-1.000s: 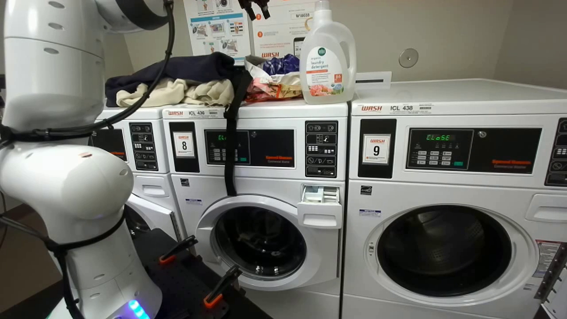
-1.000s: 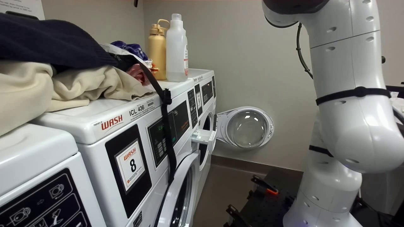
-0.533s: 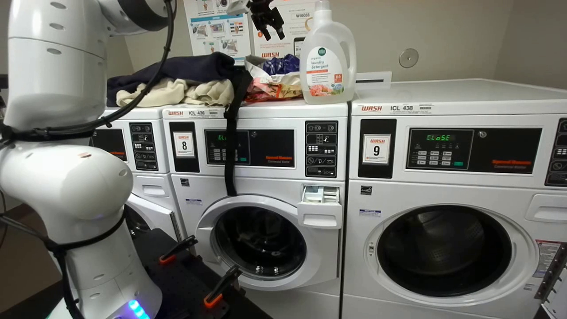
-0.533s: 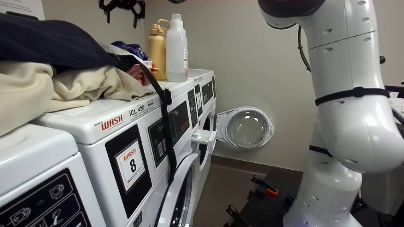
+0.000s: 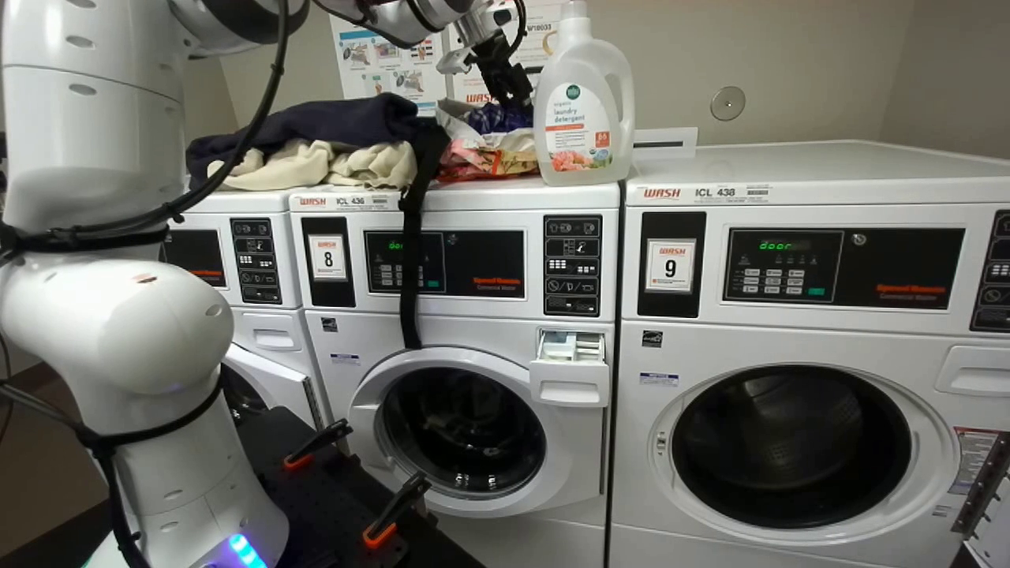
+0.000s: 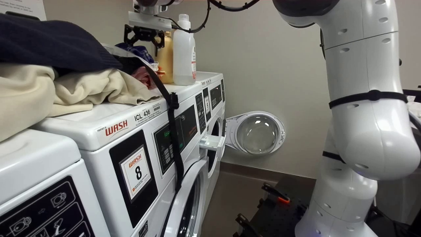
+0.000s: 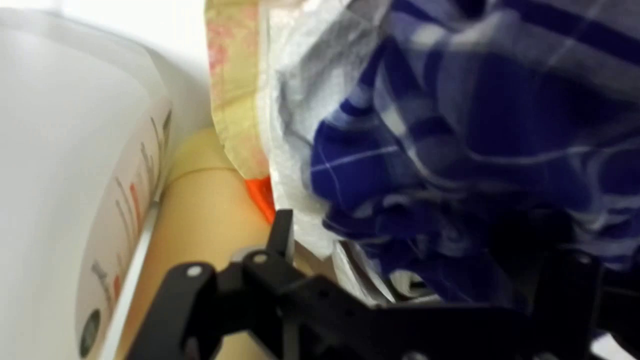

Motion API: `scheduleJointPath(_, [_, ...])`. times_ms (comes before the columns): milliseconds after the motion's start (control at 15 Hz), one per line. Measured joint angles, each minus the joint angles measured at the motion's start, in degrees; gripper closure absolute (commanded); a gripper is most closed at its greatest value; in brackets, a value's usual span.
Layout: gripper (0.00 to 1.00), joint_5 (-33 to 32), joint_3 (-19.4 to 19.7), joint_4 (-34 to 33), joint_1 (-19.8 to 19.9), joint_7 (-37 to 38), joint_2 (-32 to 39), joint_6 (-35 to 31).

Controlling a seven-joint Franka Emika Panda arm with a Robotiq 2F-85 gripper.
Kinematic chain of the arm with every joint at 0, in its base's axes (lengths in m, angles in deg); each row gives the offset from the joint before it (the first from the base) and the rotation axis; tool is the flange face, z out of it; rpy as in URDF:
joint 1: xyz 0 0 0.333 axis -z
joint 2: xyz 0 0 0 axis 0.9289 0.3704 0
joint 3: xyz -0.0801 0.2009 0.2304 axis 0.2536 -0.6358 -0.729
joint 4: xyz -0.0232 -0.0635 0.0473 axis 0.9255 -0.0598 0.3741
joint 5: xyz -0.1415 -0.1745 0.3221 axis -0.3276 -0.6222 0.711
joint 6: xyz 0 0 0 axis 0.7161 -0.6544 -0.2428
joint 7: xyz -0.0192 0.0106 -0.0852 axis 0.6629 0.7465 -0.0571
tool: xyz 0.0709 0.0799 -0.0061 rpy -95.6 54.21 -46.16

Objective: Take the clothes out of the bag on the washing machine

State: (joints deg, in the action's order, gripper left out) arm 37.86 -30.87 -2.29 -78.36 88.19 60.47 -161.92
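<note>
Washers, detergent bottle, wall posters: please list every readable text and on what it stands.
"ICL 436": washer 8, top edge
"8": its label
"ICL 438": washer 9, top edge
"9": its label
"WASH": both edges, both labels
"door": washer 9's display
"organic laundry detergent": detergent bottle
"66": same bottle
Too small, blurred or partly hidden: washer 8's display, panel lettering, stickers, other bottle print, wall posters

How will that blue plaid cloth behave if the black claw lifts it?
The blue plaid cloth will probably droop, given its loose folds. It may tug the white-lined floral bag along, since it sits bunched in the bag's opening.
</note>
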Motion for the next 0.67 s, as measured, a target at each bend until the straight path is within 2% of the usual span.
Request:
scheduleJointPath(67, [0.27, 0.29, 0.13, 1.58, 0.19, 0.58, -0.44, -0.05])
scheduleJointPath(133, [0.32, 0.74, 0.16, 3.07, 0.35, 1.41, -0.90, -0.17])
scheduleJointPath(667, [0.93, 2.21, 0.16, 9.35, 0.72, 6.96, -4.28, -5.99])
